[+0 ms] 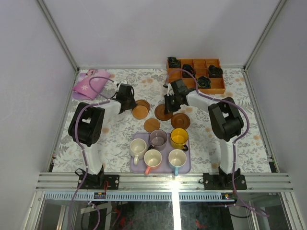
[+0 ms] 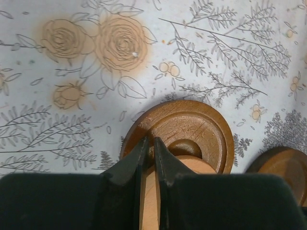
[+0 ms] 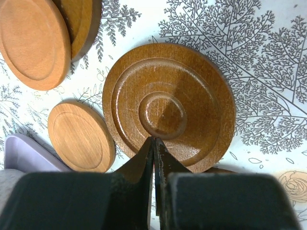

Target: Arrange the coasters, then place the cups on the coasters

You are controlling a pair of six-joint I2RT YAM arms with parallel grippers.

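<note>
Several round wooden coasters lie mid-table: a light one [image 1: 140, 111] overlapping a darker one [image 1: 143, 104], a dark one [image 1: 163, 113], another dark one [image 1: 180, 120] and a small light one [image 1: 152, 125]. My left gripper [image 1: 131, 105] [image 2: 149, 140] is shut on nothing, held over the darker coaster [image 2: 192, 125]. My right gripper [image 1: 168, 106] [image 3: 154, 140] is shut, its tips over a dark coaster [image 3: 168, 103] with nothing between them. Several cups stand on the lilac tray [image 1: 164, 170]: cream [image 1: 138, 146], mauve [image 1: 158, 138], yellow [image 1: 179, 137], a pink-handled one [image 1: 152, 158] and a blue-handled one [image 1: 177, 158].
An orange-brown wooden box [image 1: 218, 87] with black cable bundles stands at the back right. A pink cloth [image 1: 90, 84] lies at the back left. White walls close in the table on three sides. The tray's corner [image 3: 21, 153] shows beside a light coaster [image 3: 80, 136].
</note>
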